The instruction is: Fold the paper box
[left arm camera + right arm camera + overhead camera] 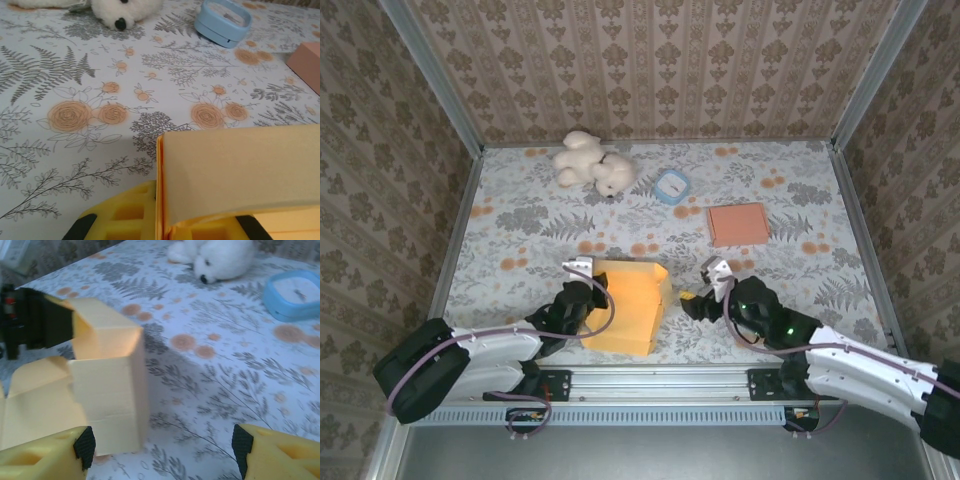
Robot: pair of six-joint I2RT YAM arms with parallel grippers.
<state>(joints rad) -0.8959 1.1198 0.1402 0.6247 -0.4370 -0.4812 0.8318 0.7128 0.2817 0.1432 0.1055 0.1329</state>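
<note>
The yellow paper box (625,305) stands partly folded near the table's front edge, with its walls up and a flap lying flat toward the arms. My left gripper (582,272) is at the box's left side, shut on the edge of a wall. In the left wrist view that paper wall (235,170) runs between the yellow fingers (125,220). My right gripper (705,290) hovers just right of the box, open with nothing between its fingers. In the right wrist view the box (107,390) sits in front of the left fingertip (85,447), beside the right gripper (162,450).
A white plush toy (593,165) lies at the back of the table, a small blue round container (672,186) to its right. A flat pink box (738,224) sits right of centre. Patterned walls with metal rails enclose the table on three sides.
</note>
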